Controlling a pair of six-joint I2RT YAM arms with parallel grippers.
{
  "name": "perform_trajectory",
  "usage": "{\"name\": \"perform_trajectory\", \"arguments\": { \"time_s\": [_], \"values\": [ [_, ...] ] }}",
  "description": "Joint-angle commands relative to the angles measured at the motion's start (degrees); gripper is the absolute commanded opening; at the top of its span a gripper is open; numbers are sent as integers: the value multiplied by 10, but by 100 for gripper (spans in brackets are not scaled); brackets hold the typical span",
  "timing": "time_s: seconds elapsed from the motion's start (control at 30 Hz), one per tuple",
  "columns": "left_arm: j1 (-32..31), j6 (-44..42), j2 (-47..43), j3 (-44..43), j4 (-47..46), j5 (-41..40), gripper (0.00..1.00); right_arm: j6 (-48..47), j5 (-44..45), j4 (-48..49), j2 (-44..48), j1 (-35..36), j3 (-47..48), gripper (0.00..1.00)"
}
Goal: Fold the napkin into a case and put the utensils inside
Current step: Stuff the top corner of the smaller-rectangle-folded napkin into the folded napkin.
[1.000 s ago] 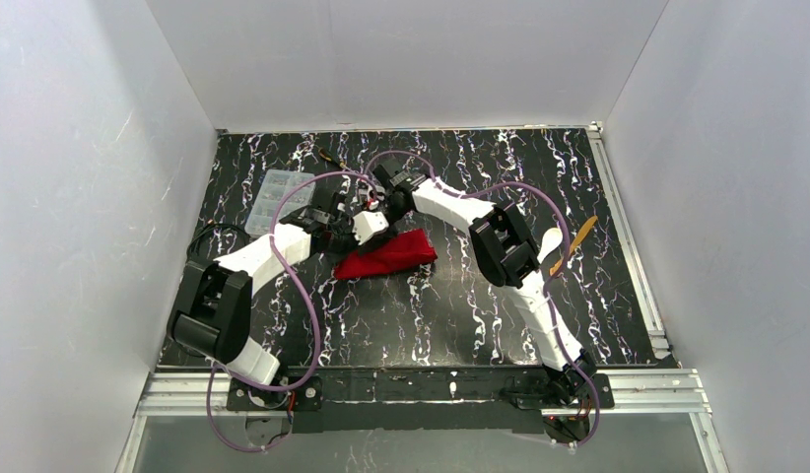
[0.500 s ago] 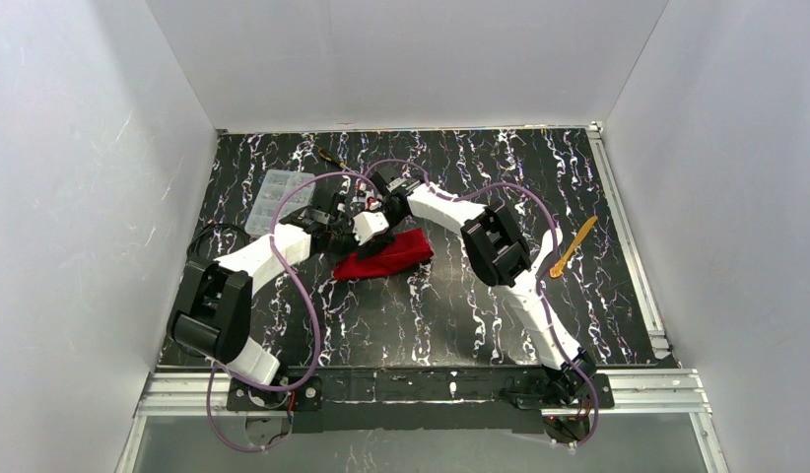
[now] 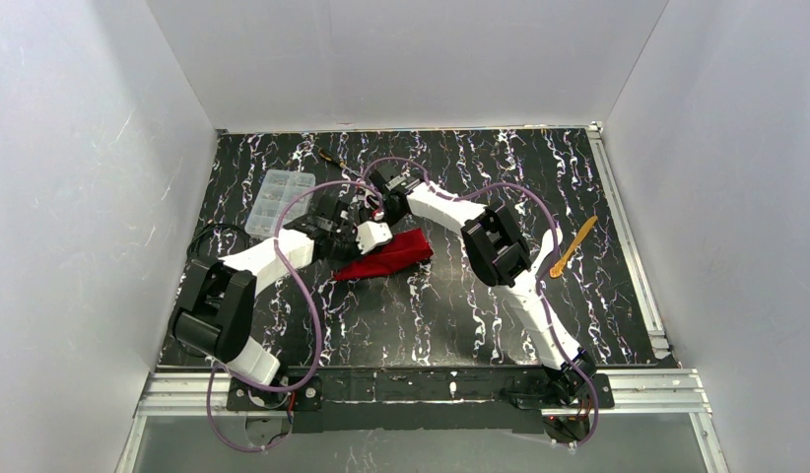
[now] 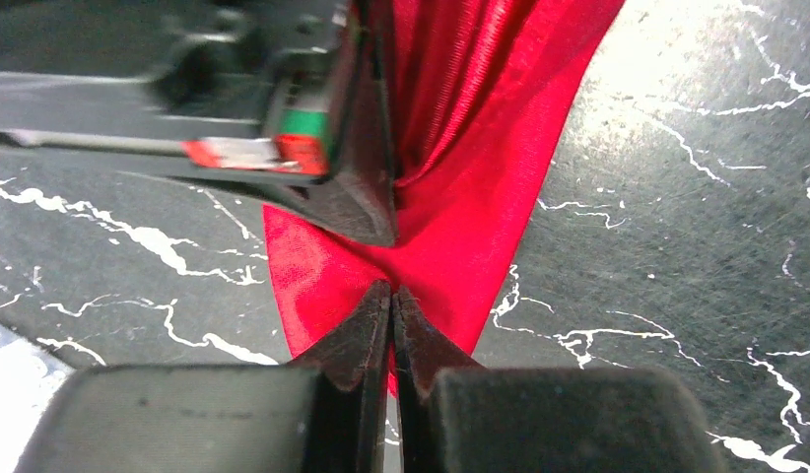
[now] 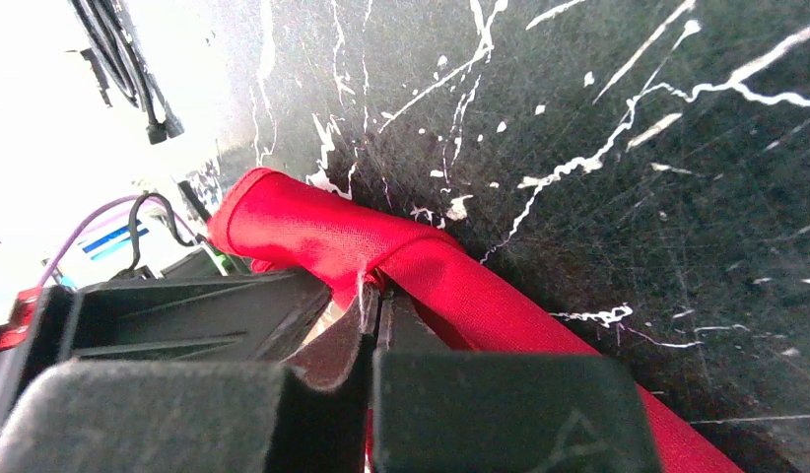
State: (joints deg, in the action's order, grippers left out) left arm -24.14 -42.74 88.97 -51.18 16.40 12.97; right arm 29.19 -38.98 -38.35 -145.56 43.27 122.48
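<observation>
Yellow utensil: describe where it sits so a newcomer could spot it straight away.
Start at the black marbled table and go to its right side, between the right arm and the metal rail. The yellow utensil lies there at a slant, well apart from the red napkin. It is the only slim orange-yellow strip on the table.

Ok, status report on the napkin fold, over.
Left gripper shut on the napkin, right gripper shut on it too. Napkin folded narrow, mid-table. Yellow-gold utensil off right, not inside. Clear compartment box apart from the cloth.
</observation>
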Motion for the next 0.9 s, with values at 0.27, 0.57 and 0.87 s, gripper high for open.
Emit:
{"name": "perform_trajectory", "arguments": {
  "time_s": [0.27,0.57,0.87],
  "values": [
    [-7,-73,34,63,-45,-16,0,8,-7,45,5,-5,-21,8],
    [-7,-76,45,66,-43,-13,0,-2,-31,82,62,-49,-61,55],
    [-10,-82,43,70,-40,-19,0,-18,-51,258,248,-141,-320,75]
  ]
}}
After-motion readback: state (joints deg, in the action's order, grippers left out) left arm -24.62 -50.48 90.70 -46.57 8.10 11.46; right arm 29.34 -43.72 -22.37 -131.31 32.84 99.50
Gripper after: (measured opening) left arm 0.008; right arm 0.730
